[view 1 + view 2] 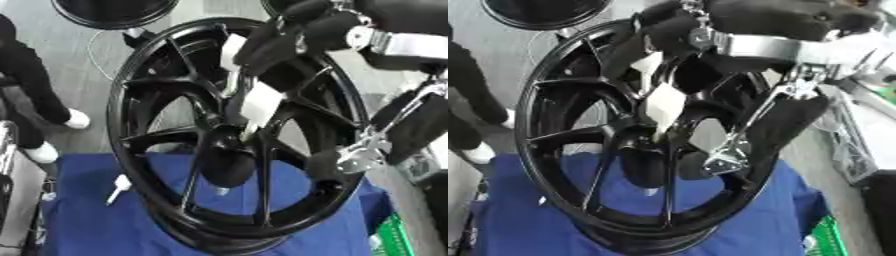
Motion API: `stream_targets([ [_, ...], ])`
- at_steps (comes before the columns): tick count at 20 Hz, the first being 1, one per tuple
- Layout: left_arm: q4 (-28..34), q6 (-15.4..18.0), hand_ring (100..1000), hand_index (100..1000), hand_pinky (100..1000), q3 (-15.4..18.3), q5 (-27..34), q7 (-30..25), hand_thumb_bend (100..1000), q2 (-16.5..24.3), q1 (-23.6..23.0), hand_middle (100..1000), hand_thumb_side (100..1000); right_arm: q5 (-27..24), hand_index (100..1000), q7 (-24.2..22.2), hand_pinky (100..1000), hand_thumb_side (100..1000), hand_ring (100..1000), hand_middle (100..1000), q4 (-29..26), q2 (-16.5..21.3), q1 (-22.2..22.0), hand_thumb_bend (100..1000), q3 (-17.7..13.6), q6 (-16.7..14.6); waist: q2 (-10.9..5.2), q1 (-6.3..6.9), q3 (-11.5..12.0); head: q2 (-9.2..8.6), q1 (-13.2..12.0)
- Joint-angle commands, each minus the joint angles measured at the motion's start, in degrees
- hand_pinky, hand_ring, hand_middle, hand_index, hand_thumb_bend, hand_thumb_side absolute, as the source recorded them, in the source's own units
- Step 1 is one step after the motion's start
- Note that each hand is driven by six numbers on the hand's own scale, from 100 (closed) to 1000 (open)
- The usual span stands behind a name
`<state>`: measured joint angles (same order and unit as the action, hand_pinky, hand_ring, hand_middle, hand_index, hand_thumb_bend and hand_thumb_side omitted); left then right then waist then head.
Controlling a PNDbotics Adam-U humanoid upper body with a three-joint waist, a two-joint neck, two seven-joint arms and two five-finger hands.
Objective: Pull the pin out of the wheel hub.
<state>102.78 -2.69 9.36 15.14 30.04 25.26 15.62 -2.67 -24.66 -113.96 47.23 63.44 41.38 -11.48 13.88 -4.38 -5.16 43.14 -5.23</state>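
A black spoked wheel lies flat on a blue cloth. Its hub is a dark rounded mass at the centre, with a small white tip showing just below it. A small white pin-like piece lies on the cloth left of the wheel. My right hand, black with metal parts, comes in from the upper right and lies across the spokes, its end touching the hub. Whether it holds anything is hidden. The left hand shows in neither view.
A second black round rim lies on the grey floor behind the wheel. A green object sits at the lower right past the cloth's edge. Metal wire racking runs along the right side.
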Motion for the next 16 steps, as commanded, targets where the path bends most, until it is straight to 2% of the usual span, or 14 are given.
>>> stream_targets([
  [1, 0.99, 0.08, 746, 781, 806, 0.38, 0.24, 0.22, 191, 1.38, 0.80, 749, 705, 2.41, 891, -2.81, 852, 146, 855, 849, -0.63, 0.33, 1.12, 506, -1.04, -2.08, -0.40, 0.46, 0.18, -0.65, 0.17],
  [4, 1.02, 0.03, 745, 780, 807, 0.36, 0.30, 0.24, 190, 1.28, 0.85, 749, 706, 3.70, 884, -5.62, 855, 129, 852, 846, -0.63, -0.04, 0.77, 476, -1.88, -3.37, 0.08, 0.58, 0.42, -0.77, 0.54],
  [7, 1.07, 0.01, 745, 780, 806, 0.41, 0.34, 0.27, 189, 1.22, 0.95, 749, 706, 3.68, 868, -8.61, 855, 128, 837, 807, -0.63, -0.14, 0.20, 381, -2.08, -3.98, 0.43, 0.62, 0.66, -0.97, 0.71],
  [10, 1.13, 0.02, 745, 780, 807, 0.43, 0.40, 0.29, 186, 1.10, 1.14, 749, 707, 3.38, 854, -11.53, 852, 162, 806, 781, -0.63, -0.33, -0.50, 278, -2.64, -3.01, 0.61, 0.70, 0.89, -1.35, 0.77],
  [16, 1.15, -0.05, 745, 779, 807, 0.27, 0.44, 0.09, 185, 0.95, 1.34, 749, 707, 2.20, 850, -17.09, 844, 181, 792, 767, -0.63, -0.70, -1.92, 283, -5.19, 0.72, 0.67, 0.84, 1.07, -3.01, 1.09],
])
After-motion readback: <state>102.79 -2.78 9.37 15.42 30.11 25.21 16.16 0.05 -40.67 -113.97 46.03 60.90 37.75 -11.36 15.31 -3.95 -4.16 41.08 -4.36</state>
